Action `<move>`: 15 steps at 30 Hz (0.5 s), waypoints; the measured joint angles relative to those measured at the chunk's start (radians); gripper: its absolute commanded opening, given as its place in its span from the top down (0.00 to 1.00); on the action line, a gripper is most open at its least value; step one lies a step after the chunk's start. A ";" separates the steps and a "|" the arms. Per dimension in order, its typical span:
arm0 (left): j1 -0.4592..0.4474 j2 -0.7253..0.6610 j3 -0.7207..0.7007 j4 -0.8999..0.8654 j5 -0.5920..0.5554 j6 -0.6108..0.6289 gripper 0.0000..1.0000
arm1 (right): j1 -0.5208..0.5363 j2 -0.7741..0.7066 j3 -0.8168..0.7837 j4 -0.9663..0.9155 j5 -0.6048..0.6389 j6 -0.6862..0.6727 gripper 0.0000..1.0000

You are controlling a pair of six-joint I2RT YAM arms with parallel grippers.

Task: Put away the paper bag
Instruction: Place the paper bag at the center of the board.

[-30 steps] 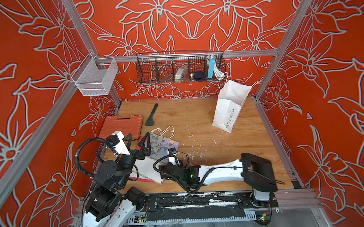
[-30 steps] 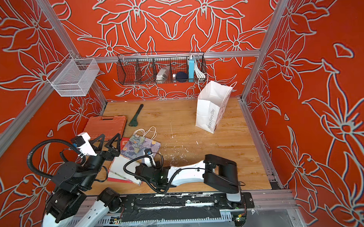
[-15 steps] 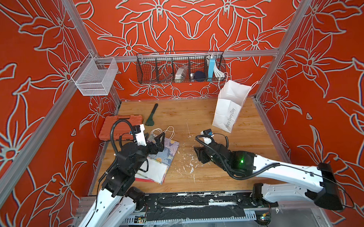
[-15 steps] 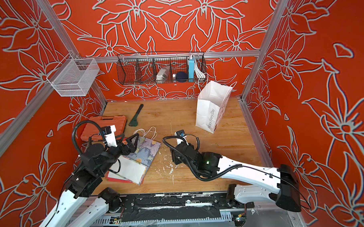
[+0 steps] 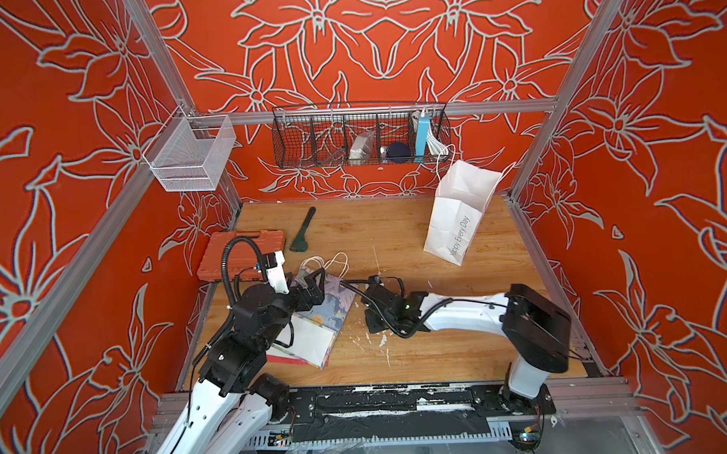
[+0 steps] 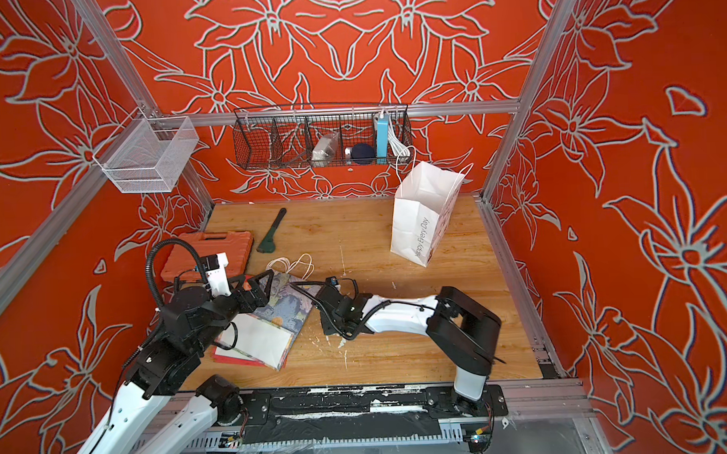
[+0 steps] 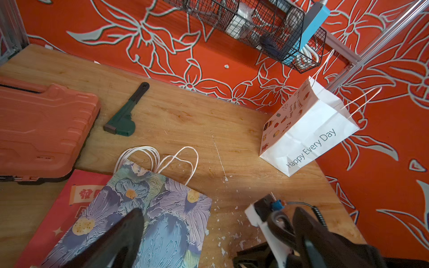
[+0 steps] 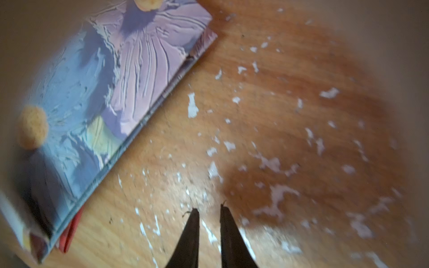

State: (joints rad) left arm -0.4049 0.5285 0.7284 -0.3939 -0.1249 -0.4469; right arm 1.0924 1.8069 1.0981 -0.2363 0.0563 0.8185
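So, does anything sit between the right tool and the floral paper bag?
Nothing visible does. In the right wrist view, only wooden tabletop flecked with white scraps separates the right tool from the near edge of the floral paper bag, which lies flat.

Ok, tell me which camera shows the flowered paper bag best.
The left wrist view: the flowered paper bag is close and sharp, its print clear, though the frame cuts off one end. Both top views show the bag small and partly hidden under the left arm. The right wrist view catches a large part of it, but not the whole bag.
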 measured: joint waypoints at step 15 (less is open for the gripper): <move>0.003 -0.015 0.039 -0.077 -0.022 0.027 0.01 | -0.028 0.324 0.428 -0.076 -0.032 -0.196 0.61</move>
State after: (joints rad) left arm -0.4015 0.5137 0.7673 -0.4706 -0.1467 -0.4194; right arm 1.0641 2.1311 1.5265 -0.3126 0.0242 0.6224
